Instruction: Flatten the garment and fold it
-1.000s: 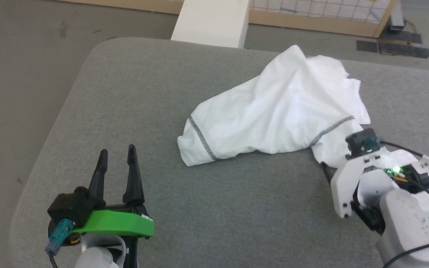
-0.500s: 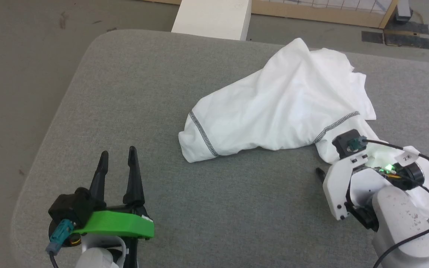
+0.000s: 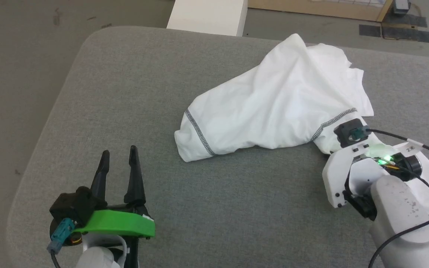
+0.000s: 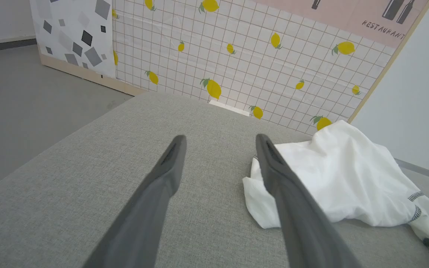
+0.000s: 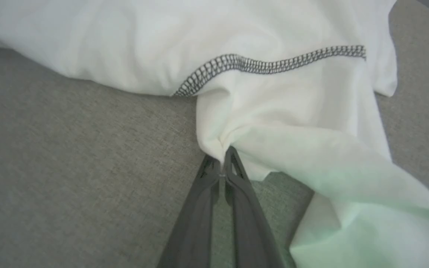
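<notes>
The garment (image 3: 277, 104) is a crumpled white T-shirt with dark zigzag stitching, lying in a heap on the grey padded table (image 3: 125, 93). In the right wrist view my right gripper (image 5: 222, 158) is shut, its two tips pinching a bunched fold of the garment (image 5: 274, 111) just below a stitched hem. In the head view that gripper's fingers are hidden under its white wrist (image 3: 352, 163) at the garment's near right edge. My left gripper (image 3: 119, 156) stands open at the lower left, holding nothing, with the garment (image 4: 341, 178) to its right.
A rigid white box (image 3: 207, 15) stands on the floor beyond the table's far edge. A lemon-patterned grid panel (image 4: 255, 56) stands behind the table. The table's rounded left corner (image 3: 88, 41) drops to grey floor.
My right gripper has moved in onto the garment's near right edge and closed on a fold of it. The head camera has shifted a little. The left arm has stayed still.
</notes>
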Robot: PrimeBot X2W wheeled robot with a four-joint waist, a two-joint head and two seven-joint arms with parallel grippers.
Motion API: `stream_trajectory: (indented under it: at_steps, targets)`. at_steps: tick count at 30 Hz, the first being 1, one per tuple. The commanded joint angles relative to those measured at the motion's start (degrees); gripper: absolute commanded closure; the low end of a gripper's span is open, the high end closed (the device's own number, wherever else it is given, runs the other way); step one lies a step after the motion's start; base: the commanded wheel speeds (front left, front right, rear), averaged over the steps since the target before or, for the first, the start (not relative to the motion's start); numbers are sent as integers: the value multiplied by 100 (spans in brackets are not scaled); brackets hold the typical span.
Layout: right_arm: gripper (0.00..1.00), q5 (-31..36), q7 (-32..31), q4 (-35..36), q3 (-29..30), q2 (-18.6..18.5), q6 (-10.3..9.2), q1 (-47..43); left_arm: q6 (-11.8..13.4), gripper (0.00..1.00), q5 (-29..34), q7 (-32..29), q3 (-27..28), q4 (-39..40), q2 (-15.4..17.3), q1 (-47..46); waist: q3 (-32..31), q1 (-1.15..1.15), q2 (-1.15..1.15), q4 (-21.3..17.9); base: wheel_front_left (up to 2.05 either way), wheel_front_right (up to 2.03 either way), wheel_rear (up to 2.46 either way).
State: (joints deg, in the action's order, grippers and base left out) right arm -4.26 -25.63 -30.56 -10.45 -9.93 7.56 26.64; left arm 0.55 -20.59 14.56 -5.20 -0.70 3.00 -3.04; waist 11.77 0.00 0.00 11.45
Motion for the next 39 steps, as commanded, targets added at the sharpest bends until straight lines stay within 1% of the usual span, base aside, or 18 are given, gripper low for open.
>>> stream_trajectory:
  at_steps: [1, 4, 6, 8, 12, 13, 15, 19, 21, 24, 25, 26, 27, 28, 30, 32, 35, 39]
  targets:
    - [100, -151, 40, 57, 78, 4, -8, -70, -19, 0, -39, 44, 3, -24, -13, -73, -39, 0, 0, -26, 0, 0, 0]
    - [100, -576, 20, 460, 440, 10, -8, -217, -26, 0, -34, 44, 16, -48, -13, -60, -99, 0, 0, -56, 0, 0, 0]
    - [100, -881, -162, 908, 691, -76, -8, -378, -25, 0, -36, 44, 44, -53, -13, -36, -148, 0, 0, -103, 0, 0, 0]
    - [100, -1418, -588, 1447, 912, -147, -8, -628, -31, 0, -33, 44, 79, -55, -12, 9, -210, 0, 0, -168, 0, 0, 0]
    - [100, -2522, -1875, 2801, 1296, -494, -8, -1312, -61, 0, -23, 44, 108, -87, -11, 83, -302, 0, 0, -273, 0, 0, 0]
    - [100, -2836, -2262, 3181, 1479, -554, -8, -1533, -72, 0, -25, 44, 109, -94, -11, 93, -320, 0, 0, -292, 0, 0, 0]
    - [100, -3122, -2927, 3725, 2036, -598, -8, -1952, -85, 0, -29, 44, 93, -104, -11, 90, -345, 0, 0, -309, 0, 0, 0]
    - [100, -2748, -4142, 4410, 3101, -607, -8, -2675, -84, 0, -47, 44, 60, -133, -12, 87, -395, 0, 0, -340, 0, 0, 0]
    - [100, -2474, -4560, 4620, 3348, -478, -8, -2909, -89, 0, -66, 44, 49, -161, -12, 104, -429, 0, 0, -368, 0, 0, 0]
    - [100, -2149, -4798, 4736, 3499, -231, -8, -3082, -91, 0, -106, 38, 13, -239, -12, 138, -472, 0, 0, -409, 0, 0, 0]
    - [100, -2030, -4779, 4739, 3525, -140, -8, -3101, -88, 0, -127, 16, -5, -273, -12, 153, -496, 0, 0, -427, 0, 0, 0]
    - [89, -1923, -4742, 4729, 3524, -94, -8, -3115, -80, 0, -144, -15, -18, -300, -12, 165, -511, 0, 0, -441, 0, 0, 0]
    - [53, -1829, -4652, 4715, 3547, -16, -8, -3103, -71, 0, -167, -69, -39, -331, -12, 172, -520, 0, 0, -454, 0, 0, 0]
    - [0, -1777, -4491, 4716, 3598, 73, -8, -3042, -68, 0, -196, -123, -52, -356, -12, 174, -530, 0, 0, -468, 0, 0, 0]
    - [0, -1791, -3905, 4748, 3624, 234, -8, -2823, -67, 0, -300, -317, -76, -432, -12, 167, -565, 0, 0, -510, 0, 0, 0]
    - [0, -1816, -3130, 4749, 3652, 312, -8, -2603, -47, 0, -394, -579, -135, -489, -12, 94, -570, 0, 0, -570, 0, 0, 0]
    - [0, -1825, -2082, 4568, 3690, 383, -8, -2344, -128, 0, -499, -1148, -335, -590, 2, -187, -550, 0, 0, -689, 0, 0, 0]
    - [0, -1567, -1364, 4131, 3856, 468, -8, -2158, -74, 0, -608, -2139, -577, -924, 13, -732, -505, 0, 0, -884, 0, 0, 0]
